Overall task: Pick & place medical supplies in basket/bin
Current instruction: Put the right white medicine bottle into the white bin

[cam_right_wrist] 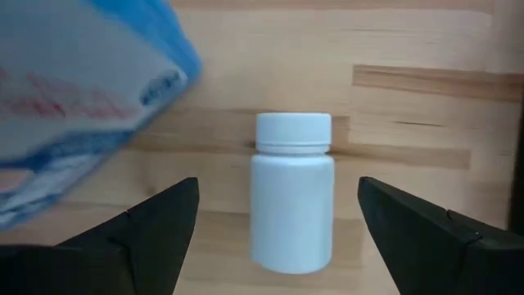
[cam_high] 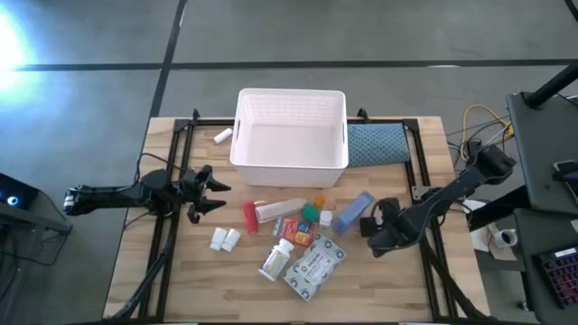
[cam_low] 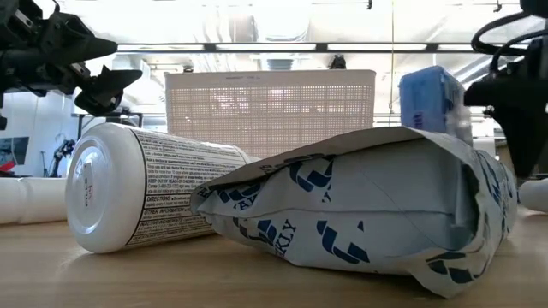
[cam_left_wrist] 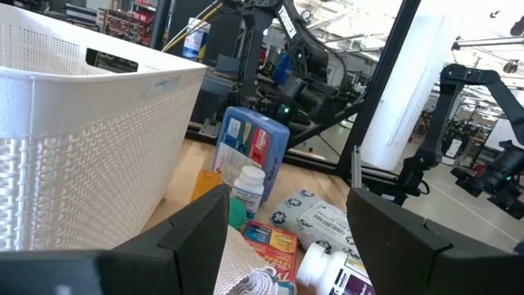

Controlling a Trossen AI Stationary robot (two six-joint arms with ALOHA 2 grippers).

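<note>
Right claw [cam_right_wrist: 278, 225] spread around a smooth white cylindrical pill bottle [cam_right_wrist: 292, 192] on the plank bench [cam_right_wrist: 409, 98]; left claw [cam_high: 209, 190] (also spread) hovers beside the latticed plastic basket [cam_high: 289, 162].

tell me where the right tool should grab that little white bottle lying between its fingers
Grip the white bottle across its smooth round body, below the cap. It lies flat on the table, centred between the open fingers of the right tool, so come straight down and close on its two long sides.
</note>
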